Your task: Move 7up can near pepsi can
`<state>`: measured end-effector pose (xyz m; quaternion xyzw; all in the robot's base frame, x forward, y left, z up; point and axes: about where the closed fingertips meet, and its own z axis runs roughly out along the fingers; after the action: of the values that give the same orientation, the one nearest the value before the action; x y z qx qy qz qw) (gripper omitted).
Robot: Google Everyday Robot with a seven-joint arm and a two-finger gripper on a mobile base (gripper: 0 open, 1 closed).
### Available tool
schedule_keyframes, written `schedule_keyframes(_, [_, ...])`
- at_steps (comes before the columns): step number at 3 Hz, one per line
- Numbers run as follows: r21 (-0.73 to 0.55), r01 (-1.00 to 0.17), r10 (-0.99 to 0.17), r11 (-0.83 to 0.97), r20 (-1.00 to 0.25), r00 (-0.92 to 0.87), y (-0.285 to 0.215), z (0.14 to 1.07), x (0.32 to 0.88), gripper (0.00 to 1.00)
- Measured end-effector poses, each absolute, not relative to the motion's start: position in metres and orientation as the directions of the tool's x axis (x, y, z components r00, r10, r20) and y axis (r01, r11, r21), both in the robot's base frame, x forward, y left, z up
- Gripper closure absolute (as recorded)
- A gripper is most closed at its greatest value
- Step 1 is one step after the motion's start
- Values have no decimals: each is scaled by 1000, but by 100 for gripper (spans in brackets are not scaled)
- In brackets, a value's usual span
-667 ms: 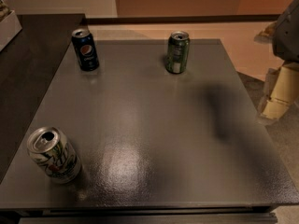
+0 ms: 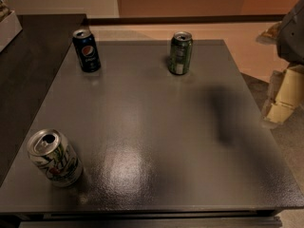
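The 7up can (image 2: 53, 158) was seen near left on the desk (image 2: 156, 122), the pepsi can (image 2: 86, 50) far left. The gripper (image 2: 280, 99) was seen beyond the right edge; whether open or closed could not be told.

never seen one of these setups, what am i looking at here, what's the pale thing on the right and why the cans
This is a single camera view looking down on a dark grey table; where the camera is mounted is not known. The pale thing at the right edge is the robot's gripper, the clamp it grabs things with. It hangs beside the table, off its right side, away from every can and holding none of them. Three drink cans stand upright: the silver-white 7up can at the near left corner, the dark blue pepsi can at the far left, and a dark green can farther right along the far edge. The job is to put the 7up can near the pepsi can.
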<state>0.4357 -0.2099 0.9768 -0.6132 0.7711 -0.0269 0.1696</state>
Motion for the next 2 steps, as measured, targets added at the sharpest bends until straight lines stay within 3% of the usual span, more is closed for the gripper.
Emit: schedule_keyframes(2, [-219,-967,-926,130,-377,-39,-134,966,406,0])
